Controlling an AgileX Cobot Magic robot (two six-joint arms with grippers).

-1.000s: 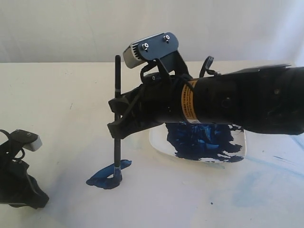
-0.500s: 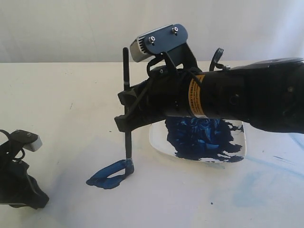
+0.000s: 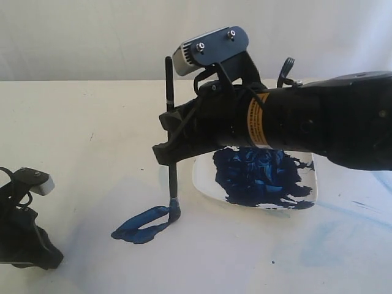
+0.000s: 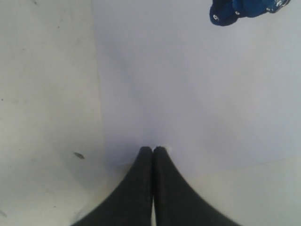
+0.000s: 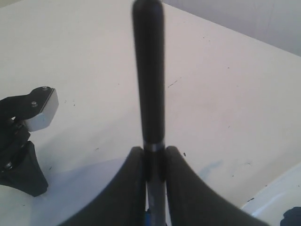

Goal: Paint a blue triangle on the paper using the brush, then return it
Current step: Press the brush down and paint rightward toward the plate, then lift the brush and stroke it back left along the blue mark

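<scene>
The black-handled brush (image 3: pixel 171 122) stands nearly upright, and my right gripper (image 3: pixel 164 138) is shut on its handle. Its blue-loaded tip rests at the right end of the blue triangle (image 3: pixel 144 225), a narrow dark blue loop on the paper (image 3: pixel 202 257). In the right wrist view the brush (image 5: pixel 148 70) rises between the two black fingers of my right gripper (image 5: pixel 154 153). My left gripper (image 3: pixel 24 236) sits low at the left, its fingers shut with nothing between them, seen as the left gripper (image 4: pixel 153 149) resting on the paper (image 4: pixel 197 94). One end of the blue triangle (image 4: pixel 237 12) shows there.
A white square plate (image 3: pixel 199 180) holding a big dark blue paint blob (image 3: pixel 260 174) lies just behind the right arm. Faint light-blue smears (image 3: pixel 331 245) mark the table at the right. The paper's edge (image 4: pixel 96 94) borders the cream table (image 4: pixel 42 94).
My right gripper has carried the brush to the right, dragging its tip along and lengthening the blue mark into a closed loop. The left arm has stayed still.
</scene>
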